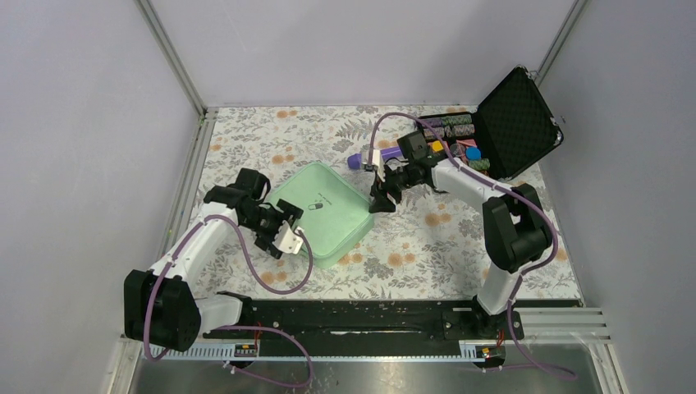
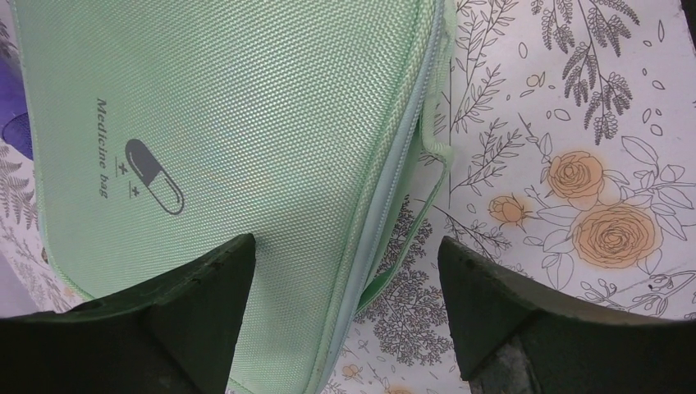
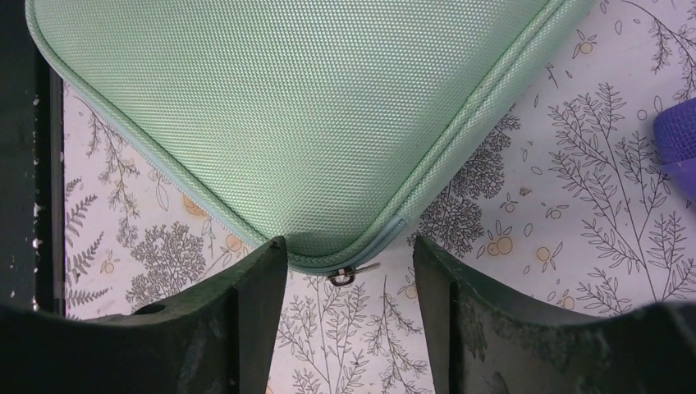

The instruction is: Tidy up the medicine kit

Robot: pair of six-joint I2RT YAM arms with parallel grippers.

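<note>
Medicine kit (image 1: 328,212) closed, flat on table (image 1: 427,246), centre-left, between both claws. Left claw (image 2: 346,254) open, astride kit edge by thin side strap (image 2: 428,201), gripping nothing. Right claw (image 3: 350,250) open at kit corner, small metal zipper pull (image 3: 345,276) between its tips, not pinched. Woven fabric shell: likely light, semi-stiff, not slippery; may slide on table if tugged from one side. Best hold: zipper pull, other claw pinning lid. Contents hidden. Purple item (image 3: 677,144) cut off, unidentifiable.
</note>
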